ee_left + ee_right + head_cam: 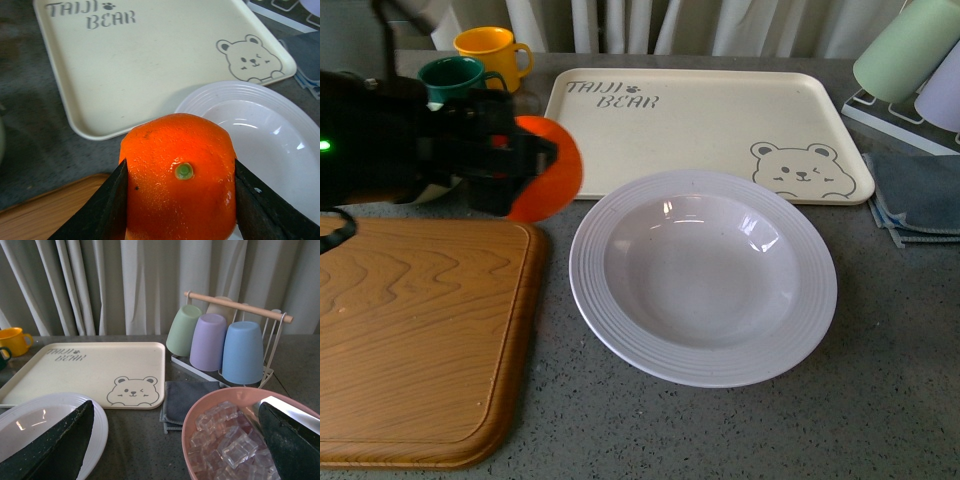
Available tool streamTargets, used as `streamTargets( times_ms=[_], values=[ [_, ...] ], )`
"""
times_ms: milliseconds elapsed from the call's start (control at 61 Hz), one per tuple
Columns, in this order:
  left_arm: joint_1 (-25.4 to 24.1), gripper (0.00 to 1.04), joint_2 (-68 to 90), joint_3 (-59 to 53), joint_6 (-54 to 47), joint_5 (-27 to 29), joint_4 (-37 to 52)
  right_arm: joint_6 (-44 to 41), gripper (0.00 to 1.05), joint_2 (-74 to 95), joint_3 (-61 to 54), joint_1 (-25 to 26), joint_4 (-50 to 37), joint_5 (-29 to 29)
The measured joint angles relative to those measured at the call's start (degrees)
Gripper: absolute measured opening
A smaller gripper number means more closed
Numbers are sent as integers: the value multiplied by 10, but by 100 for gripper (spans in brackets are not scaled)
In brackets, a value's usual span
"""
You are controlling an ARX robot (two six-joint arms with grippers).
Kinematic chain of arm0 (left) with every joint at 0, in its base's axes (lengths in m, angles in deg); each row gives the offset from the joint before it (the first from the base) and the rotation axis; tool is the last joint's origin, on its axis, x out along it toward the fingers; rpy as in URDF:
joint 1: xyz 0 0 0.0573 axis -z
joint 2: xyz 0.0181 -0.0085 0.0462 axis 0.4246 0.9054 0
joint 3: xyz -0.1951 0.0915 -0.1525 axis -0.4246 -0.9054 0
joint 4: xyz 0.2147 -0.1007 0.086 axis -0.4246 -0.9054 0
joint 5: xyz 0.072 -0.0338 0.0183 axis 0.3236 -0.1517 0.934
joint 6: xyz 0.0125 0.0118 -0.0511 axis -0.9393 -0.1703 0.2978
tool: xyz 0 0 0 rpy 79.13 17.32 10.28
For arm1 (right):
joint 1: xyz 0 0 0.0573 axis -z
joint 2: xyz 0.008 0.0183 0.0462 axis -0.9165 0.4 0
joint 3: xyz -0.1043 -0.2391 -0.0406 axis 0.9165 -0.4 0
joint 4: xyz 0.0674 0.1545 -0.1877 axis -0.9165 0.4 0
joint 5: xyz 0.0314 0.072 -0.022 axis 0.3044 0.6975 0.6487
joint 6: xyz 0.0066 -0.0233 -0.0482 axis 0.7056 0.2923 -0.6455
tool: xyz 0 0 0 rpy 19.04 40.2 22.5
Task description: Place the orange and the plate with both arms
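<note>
Gripping orange (558, 175) in left gripper (530, 165), aloft just left of plate (590, 292). Probably firm, round, waxy, prone to rolling; pinch across sides. Plate flat on table (890, 400): rigid, glossy, breakable; take by ridged rim. Right gripper (175, 407) spread wide, empty, near plate.

A grey speckled countertop (880, 400) is spreading under everything, with a cream bear tray (700, 120) lying toward its back. Behind the tray, pale curtains (125, 285) are hanging in long folds and closing off the room. Left of the tray, a yellow mug (488, 50) and a dark green mug (450, 75) are standing together. Nearer than those, a wooden cutting board (410, 340) is lying flat. Right of the tray, a grey cloth (187, 397) is lying folded, and a cup rack (235, 305) is holding pastel cups upside down. Soft, even light is falling across the counter.
</note>
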Motion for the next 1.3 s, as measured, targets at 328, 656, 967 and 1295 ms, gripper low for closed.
streamTargets(
  times_ms=[328, 656, 967, 1295],
  values=[
    [89, 48, 89, 57, 14, 0, -2, 0, 96, 0, 0, 0, 0, 0],
    [112, 48, 134, 68, 14, -3, -4, 0, 96, 0, 0, 0, 0, 0],
    [111, 92, 131, 69, 16, -9, 12, 0, 96, 0, 0, 0, 0, 0],
    [48, 96, 12, -26, 33, -43, 66, 0, 96, 0, 0, 0, 0, 0]
  ],
)
